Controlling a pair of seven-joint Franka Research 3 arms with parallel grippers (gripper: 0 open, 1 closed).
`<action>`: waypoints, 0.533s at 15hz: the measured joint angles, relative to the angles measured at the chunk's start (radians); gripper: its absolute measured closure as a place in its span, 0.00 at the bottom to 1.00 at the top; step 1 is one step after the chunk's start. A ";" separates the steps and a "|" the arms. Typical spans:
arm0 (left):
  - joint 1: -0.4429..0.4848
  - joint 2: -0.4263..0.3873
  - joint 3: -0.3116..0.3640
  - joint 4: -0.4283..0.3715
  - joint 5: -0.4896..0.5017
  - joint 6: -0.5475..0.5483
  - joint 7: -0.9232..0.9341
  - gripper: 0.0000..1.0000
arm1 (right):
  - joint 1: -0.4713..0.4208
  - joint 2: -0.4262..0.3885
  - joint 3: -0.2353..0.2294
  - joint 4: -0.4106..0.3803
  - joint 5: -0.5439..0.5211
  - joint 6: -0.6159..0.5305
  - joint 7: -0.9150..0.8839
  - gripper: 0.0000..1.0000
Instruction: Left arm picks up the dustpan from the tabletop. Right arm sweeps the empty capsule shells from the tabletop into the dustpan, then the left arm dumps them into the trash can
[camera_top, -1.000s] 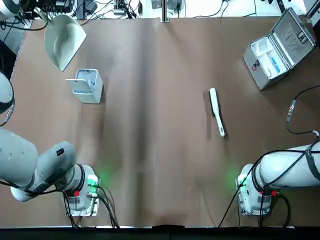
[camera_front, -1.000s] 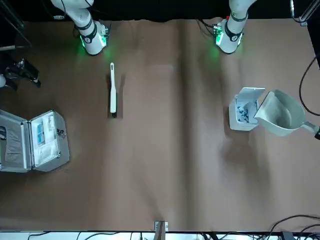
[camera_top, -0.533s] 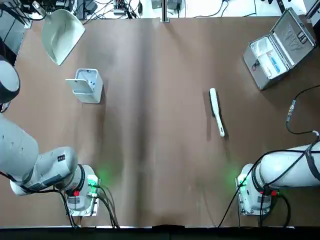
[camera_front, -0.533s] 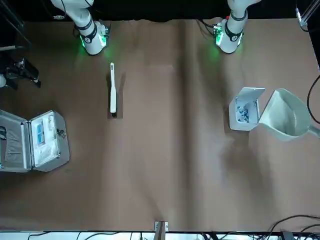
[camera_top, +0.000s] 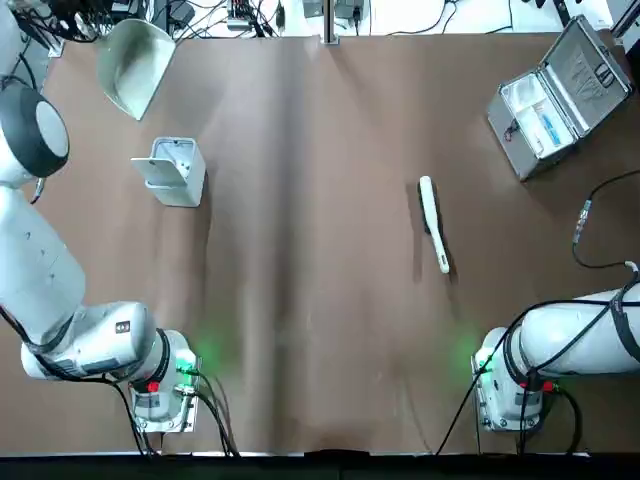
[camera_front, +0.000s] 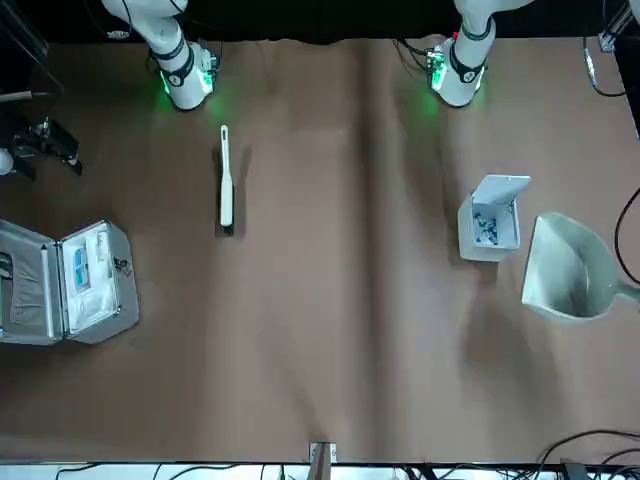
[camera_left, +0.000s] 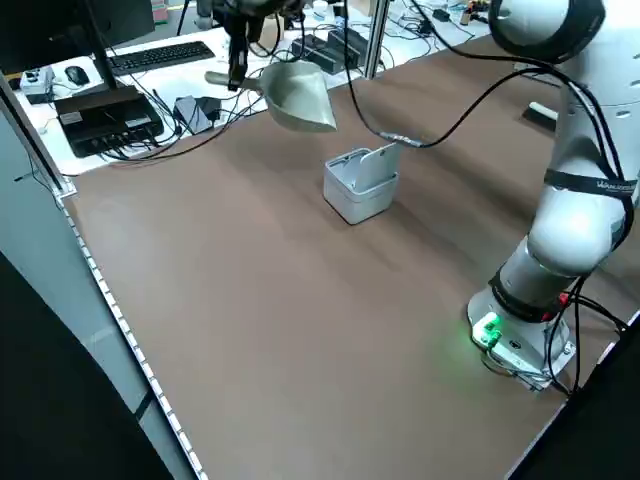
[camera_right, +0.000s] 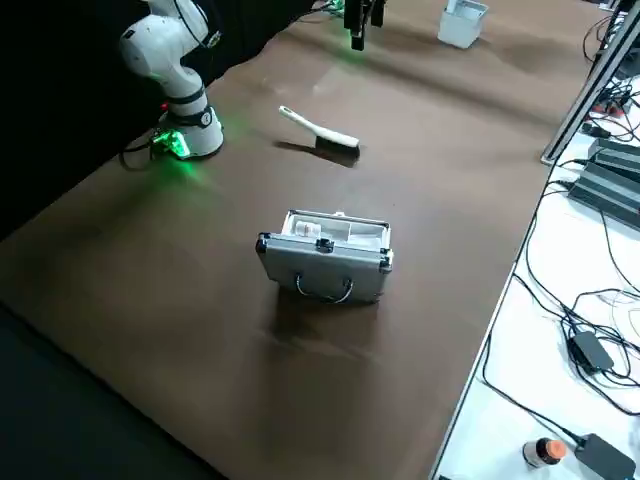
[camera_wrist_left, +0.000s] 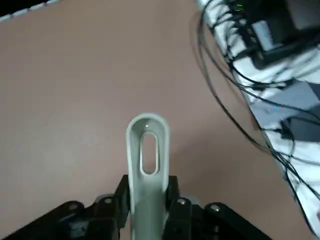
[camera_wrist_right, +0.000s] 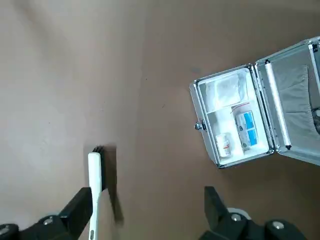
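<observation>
Top: dustpan (camera_top: 135, 68) is being held at the far left of the tabletop (camera_top: 330, 330), beyond the trash can (camera_top: 174, 172). Brush (camera_top: 434, 224) is being left ungripped right of centre, and the open case (camera_top: 540, 112) is being kept at the far right. Both bases are being lit green.

Front: trash can is being shown with its lid up and capsule shells (camera_front: 486, 230) inside. Dustpan is being held just beside it, apart, wide mouth being turned toward the can.

Left side: dustpan is being held up off the tabletop by its handle, pan being tilted downward. Left gripper (camera_left: 238, 68) is being kept near the far edge of the table, above it.

Right side: brush is being supported by the tabletop, bristles down, between the right arm's base (camera_right: 190, 138) and the case.

Left wrist: handle is being clamped between both fingers of the left gripper, grip being closed on it. Loop end is being seen clear of the fingertips.

Right wrist: right gripper (camera_wrist_right: 148, 192) is being held open above the tabletop, nothing being gripped. Brush and case are being seen below, a bottle (camera_wrist_right: 223, 145) and a blue-and-white pack (camera_wrist_right: 247, 130) being contained in the case.
</observation>
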 joint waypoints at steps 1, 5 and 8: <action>0.000 0.023 0.005 0.012 0.000 0.000 -0.038 0.67 | 0.000 0.000 0.000 0.000 0.000 0.000 0.000 0.01; -0.001 0.106 0.021 0.050 0.003 0.001 -0.124 0.67 | -0.001 0.002 -0.001 0.000 0.000 -0.001 0.000 0.01; 0.000 0.149 0.033 0.077 0.003 0.001 -0.166 0.67 | -0.002 0.004 -0.001 0.000 0.000 -0.001 0.000 0.01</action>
